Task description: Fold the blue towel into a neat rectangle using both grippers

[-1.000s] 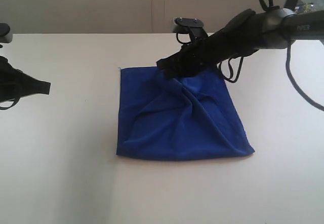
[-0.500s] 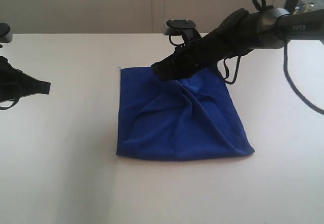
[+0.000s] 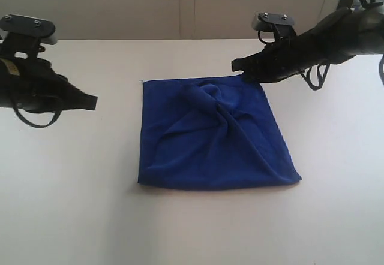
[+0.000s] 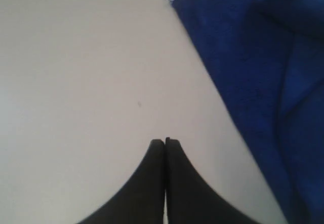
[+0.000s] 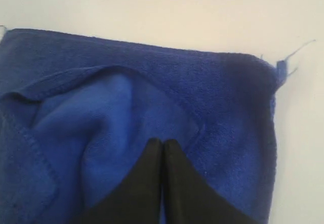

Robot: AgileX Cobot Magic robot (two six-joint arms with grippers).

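The blue towel (image 3: 213, 136) lies on the white table (image 3: 90, 205) as a rough square, with bunched ridges across its middle and a turned-over flap near the far edge. My right gripper (image 3: 236, 66) hovers by the towel's far right corner, shut, with no cloth between its fingers. In the right wrist view its closed tips (image 5: 162, 143) hang over the towel (image 5: 212, 87), and a loose thread (image 5: 296, 49) trails off one corner. My left gripper (image 3: 93, 102) is shut and empty over bare table, left of the towel. The left wrist view shows its tips (image 4: 165, 142) apart from the towel's edge (image 4: 253, 67).
A pale wall (image 3: 120, 7) rises behind the table's far edge. Black cables (image 3: 315, 76) loop under the right arm. White tabletop surrounds the towel on all sides.
My right gripper has pulled back off the towel's far edge toward the right, leaving the cloth bunched. My left arm has moved in rightward, closer to the towel.
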